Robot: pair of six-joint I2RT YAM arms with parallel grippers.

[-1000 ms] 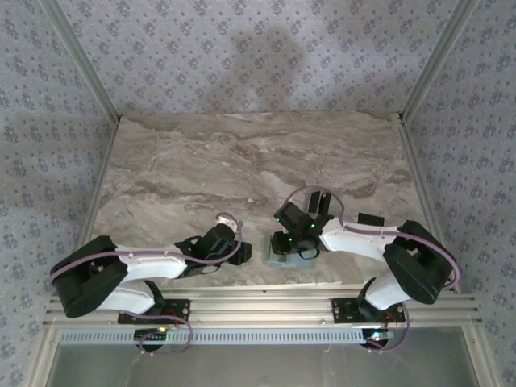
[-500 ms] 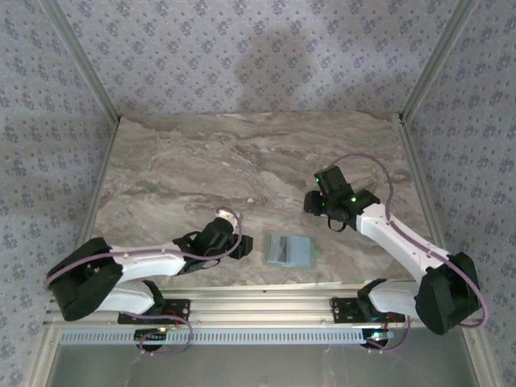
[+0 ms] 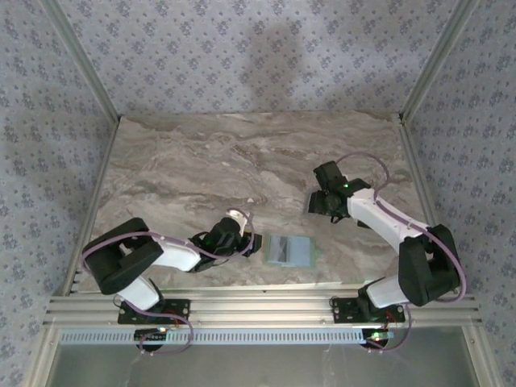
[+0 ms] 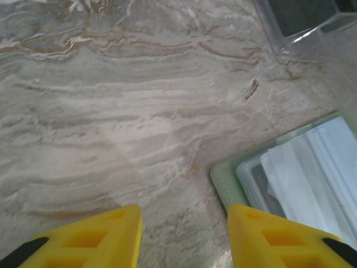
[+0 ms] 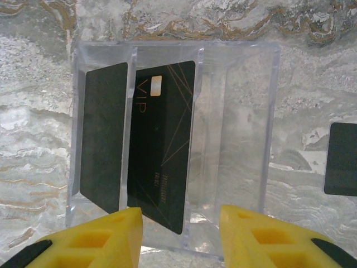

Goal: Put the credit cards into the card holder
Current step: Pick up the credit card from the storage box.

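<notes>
Currently my right gripper (image 5: 179, 240) hangs released over a clear plastic divided tray (image 5: 240, 111) holding two dark rectangular credit cards (image 5: 160, 145); a third dark card (image 5: 340, 159) lies loose on the grey-veined marble table (image 5: 312, 67). My left gripper (image 4: 184, 237), also released, sits just beside the pale-green card holder (image 4: 290, 184). Patterned walls (image 3: 258, 56) surround.

Two cards (image 5: 162, 142) in tray (image 5: 237, 111); third card (image 5: 340, 159) beside.
</notes>
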